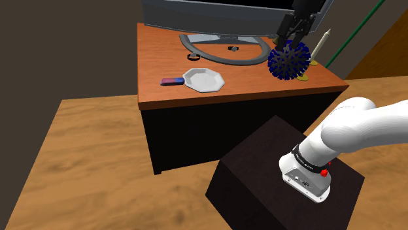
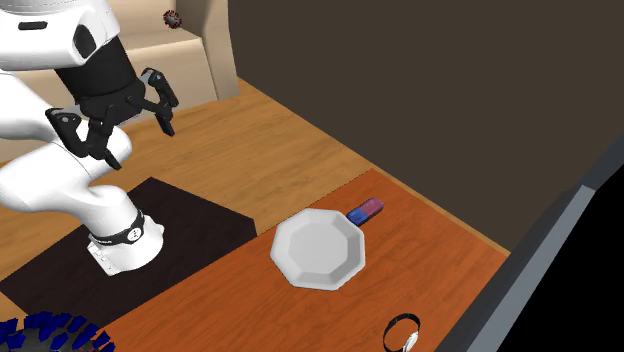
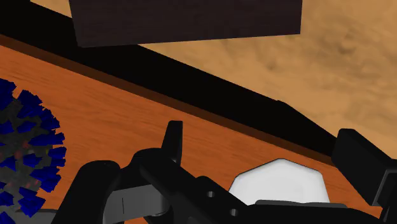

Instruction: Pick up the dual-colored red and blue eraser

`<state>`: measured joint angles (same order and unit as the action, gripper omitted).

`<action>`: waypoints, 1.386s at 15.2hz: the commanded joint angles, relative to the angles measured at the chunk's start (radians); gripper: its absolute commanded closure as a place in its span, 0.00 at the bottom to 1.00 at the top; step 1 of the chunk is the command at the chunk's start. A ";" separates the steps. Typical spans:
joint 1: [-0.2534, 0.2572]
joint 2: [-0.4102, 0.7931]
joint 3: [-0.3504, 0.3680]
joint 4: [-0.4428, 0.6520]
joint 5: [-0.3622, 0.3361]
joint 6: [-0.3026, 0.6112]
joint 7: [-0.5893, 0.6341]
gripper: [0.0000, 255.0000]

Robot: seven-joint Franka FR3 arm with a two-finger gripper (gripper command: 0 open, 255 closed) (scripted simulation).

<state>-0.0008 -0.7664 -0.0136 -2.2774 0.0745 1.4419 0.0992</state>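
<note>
Red and blue eraser lies flat on the orange-brown desk, near the front edge, just beside the white octagonal plate on the plate's side toward the shoulder view's left; can't tell if it touches the rim. Its long axis runs roughly along the desk's front edge, one half red and one half blue. Nothing sits on it, and the side away from the plate is free. The plate lies between the eraser and the gripper. The gripper hangs well apart from the eraser, up over the blue spiky ball toward the shoulder view's right end of the desk, well above the surface. Fingers stand wide apart with nothing between them, so the hand is empty. In the wrist view the ball is to one side of the hand and the plate's edge shows between the fingers, so the hand looks aimed down toward the desk's front edge. My read: reach not begun in any useful sense. The hand must cross over ball and plate toward the shoulder view's left, then drop. The jaws likely need to close across the eraser's short width, so the wrist has to line up square to that long axis. Main risk is a finger clipping the plate rim on the descent. A small watch lies farther back, out of the way.
</note>
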 commanded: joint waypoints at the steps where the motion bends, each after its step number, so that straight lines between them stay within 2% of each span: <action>1: 0.000 0.000 0.000 0.000 0.000 0.000 0.000 0.00; 11: 0.100 0.333 -0.013 0.090 -0.028 0.247 -0.271 0.00; 21: 0.180 0.671 0.021 0.280 -0.040 0.405 -0.505 0.00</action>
<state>0.1726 -0.1274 0.0040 -2.0176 0.0369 1.8343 -0.3793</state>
